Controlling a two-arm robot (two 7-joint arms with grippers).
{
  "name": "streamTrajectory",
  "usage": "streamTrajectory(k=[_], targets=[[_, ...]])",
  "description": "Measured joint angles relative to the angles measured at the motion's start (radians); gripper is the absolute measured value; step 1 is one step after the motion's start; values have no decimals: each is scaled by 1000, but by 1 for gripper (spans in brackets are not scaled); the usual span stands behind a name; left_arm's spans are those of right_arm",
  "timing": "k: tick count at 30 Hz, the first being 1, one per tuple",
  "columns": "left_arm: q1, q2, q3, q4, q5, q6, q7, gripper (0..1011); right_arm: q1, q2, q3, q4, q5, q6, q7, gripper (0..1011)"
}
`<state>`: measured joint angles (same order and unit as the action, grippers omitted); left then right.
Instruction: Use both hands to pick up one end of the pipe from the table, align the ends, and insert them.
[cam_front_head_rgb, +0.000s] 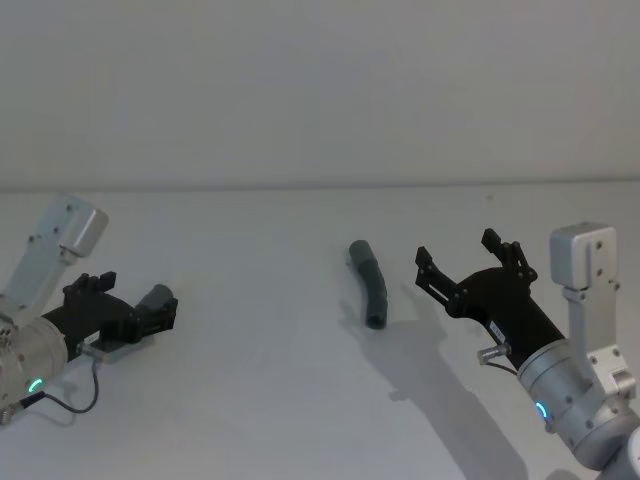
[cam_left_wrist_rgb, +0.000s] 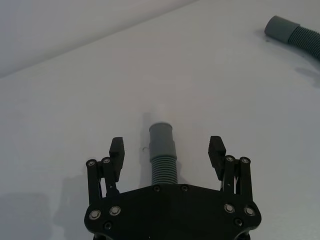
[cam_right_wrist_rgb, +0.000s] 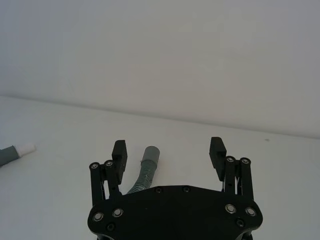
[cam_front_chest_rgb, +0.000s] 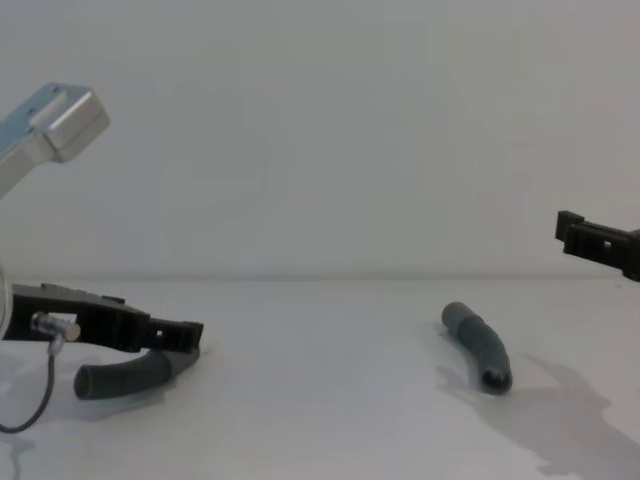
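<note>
My left hand (cam_front_head_rgb: 150, 308) sits low over the left part of the surface (cam_front_head_rgb: 250, 380), fingers spread. The first pipe piece (cam_left_wrist_rgb: 164, 167) lies between them with a gap on each side. Its grey collar (cam_left_wrist_rgb: 162, 137) and white tip (cam_left_wrist_rgb: 159, 111) point out past the fingertips. My right hand (cam_front_head_rgb: 458, 252) hovers raised over the right part, fingers spread, gripping nothing. The second pipe piece (cam_front_head_rgb: 368, 285) lies near the surface's middle, just left of that hand, its hollow end (cam_front_chest_rgb: 497, 380) toward the near edge.

Chest view's edge cuts off right hand (cam_front_chest_rgb: 588, 237).
</note>
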<state>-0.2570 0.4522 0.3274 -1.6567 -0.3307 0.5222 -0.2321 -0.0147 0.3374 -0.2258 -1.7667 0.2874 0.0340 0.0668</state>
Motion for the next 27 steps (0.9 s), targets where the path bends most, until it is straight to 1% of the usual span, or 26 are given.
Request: streamTrajectory(k=[19, 27], targets=[[-63, -17, 25, 115, 19, -23, -66, 1002, 0, 0, 0, 0, 0, 0, 0, 1002], [-76, -28, 30, 151, 20, -34, -88, 1002, 0, 0, 0, 0, 0, 0, 0, 1002]])
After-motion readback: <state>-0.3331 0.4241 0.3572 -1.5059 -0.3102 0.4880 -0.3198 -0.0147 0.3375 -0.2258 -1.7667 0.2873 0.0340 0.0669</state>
